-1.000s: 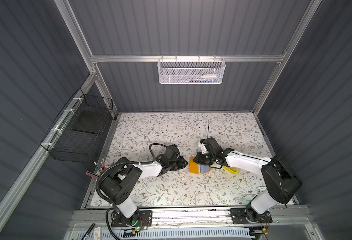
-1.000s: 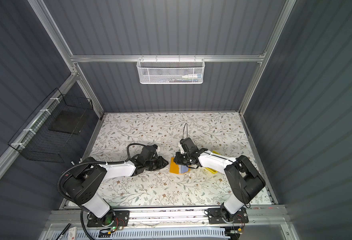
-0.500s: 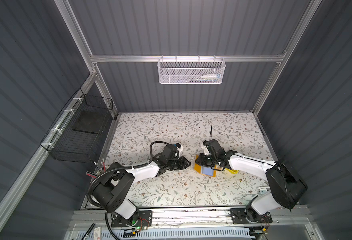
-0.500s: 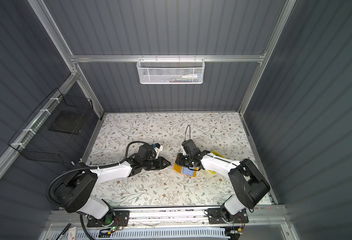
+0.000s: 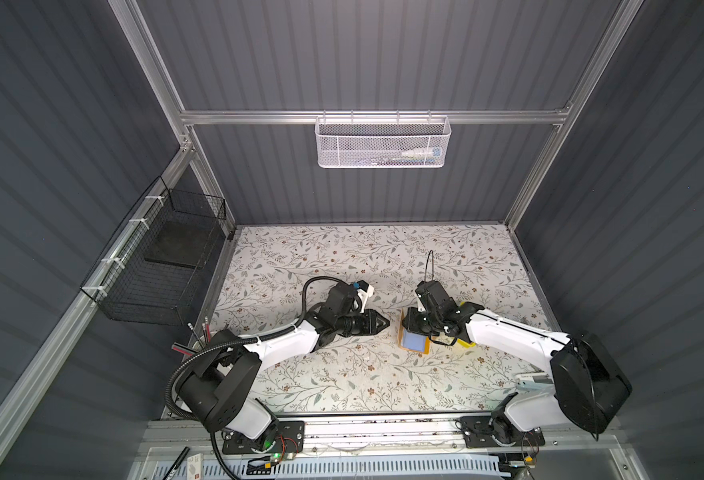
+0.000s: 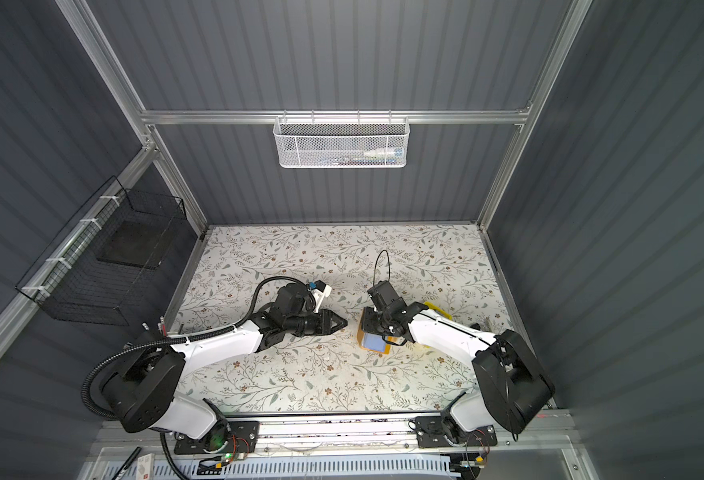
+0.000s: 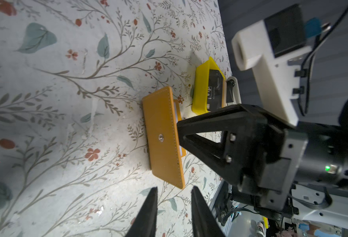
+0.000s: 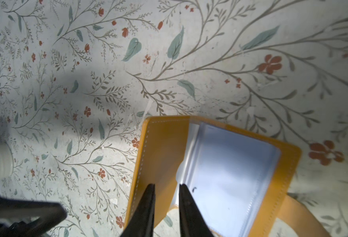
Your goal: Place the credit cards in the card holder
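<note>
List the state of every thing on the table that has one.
card holder: open, unsnapped, one cover raised.
sleeve pages: exposed, no card visible in the top one.
yellow tray: holds a card.
black card: lying in the tray, not yet in the holder.
left gripper: fingers slightly apart, empty.
right gripper: fingers narrowly apart at the raised cover, grip unclear.

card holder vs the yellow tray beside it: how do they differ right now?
Colour: the card holder is mustard orange with stitched edges and a snap stud; the yellow tray is brighter, plain plastic.
Contents: the tray holds a black card; no card shows in the holder's clear sleeve.
Pose: the holder is open with one cover raised; the tray lies flat.
Both rest on the floral table.
</note>
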Available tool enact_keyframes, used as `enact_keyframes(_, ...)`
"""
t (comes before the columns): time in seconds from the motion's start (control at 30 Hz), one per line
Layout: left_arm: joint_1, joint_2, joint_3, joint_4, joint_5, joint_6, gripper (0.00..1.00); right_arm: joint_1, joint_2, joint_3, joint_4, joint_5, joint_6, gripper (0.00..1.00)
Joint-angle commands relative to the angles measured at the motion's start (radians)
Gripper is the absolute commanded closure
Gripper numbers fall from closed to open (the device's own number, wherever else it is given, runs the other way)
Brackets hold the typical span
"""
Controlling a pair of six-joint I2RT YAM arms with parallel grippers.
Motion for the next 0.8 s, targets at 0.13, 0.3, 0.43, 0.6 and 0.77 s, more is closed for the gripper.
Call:
enact_keyframes(0.13,-0.038,0.023,0.076,-0.038,-0.015,0.039,0.69,-0.004,-0.006,-0.042,0.067,-0.028,-0.033,0.77)
enact_keyframes(0.3,-0.039,0.015,0.076,-0.046,-0.037,0.039,0.7,-0.004,0.038,-0.021,0.115,-0.084,-0.053,0.78)
enact_keyframes(0.43,-0.039,0.023,0.087,-0.073,-0.052,0.046,0.7,-0.006,0.081,-0.026,0.202,-0.158,-0.04,0.8)
enact_keyframes(0.6,-0.039,0.055,0.105,-0.111,-0.058,0.067,0.71,-0.006,0.139,-0.033,0.258,-0.186,0.008,0.81)
enact_keyframes(0.77,-0.038,0.113,0.121,-0.12,-0.067,0.073,0.72,-0.005,0.188,-0.028,0.255,-0.192,0.02,0.85)
